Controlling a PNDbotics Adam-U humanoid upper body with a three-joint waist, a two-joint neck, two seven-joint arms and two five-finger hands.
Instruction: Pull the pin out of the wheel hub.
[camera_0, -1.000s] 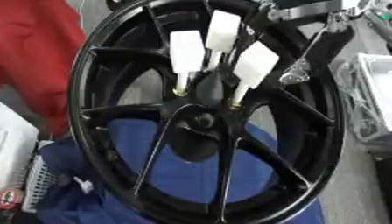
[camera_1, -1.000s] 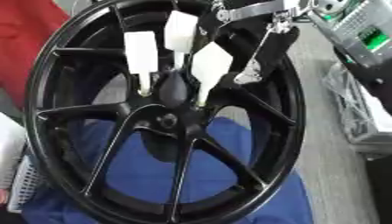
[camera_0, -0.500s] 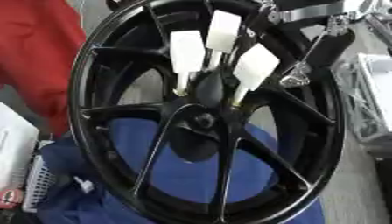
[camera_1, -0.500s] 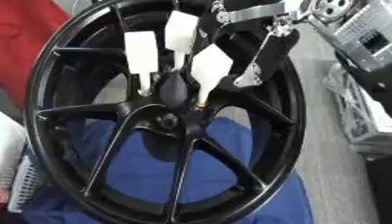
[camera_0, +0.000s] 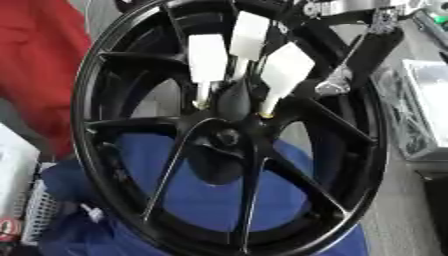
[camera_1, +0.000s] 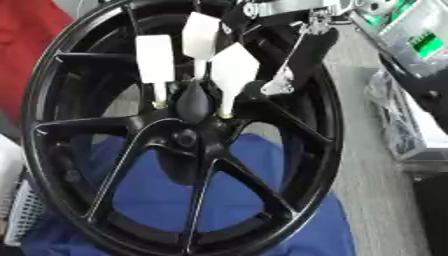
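Left eye view: black wheel (camera_0: 229, 135) filling frame, three white-tagged pins (camera_0: 207, 59) upper centre above the hub (camera_0: 229, 137); right eye view: right hand (camera_1: 302, 52) upper right, finger state impossible to tell; best pinched low and drawn straight along the shaft.

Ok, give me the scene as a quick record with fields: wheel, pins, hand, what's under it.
wheel: black spoked wheel, tilted, hub near centre
pins: three white-handled pins, standing in the hub area, none out yet
right hand: black and silver, enters from upper right, beside the rightmost pin; fingers unclear
left hand: not in view
under wheel: blue cloth
left side: red fabric
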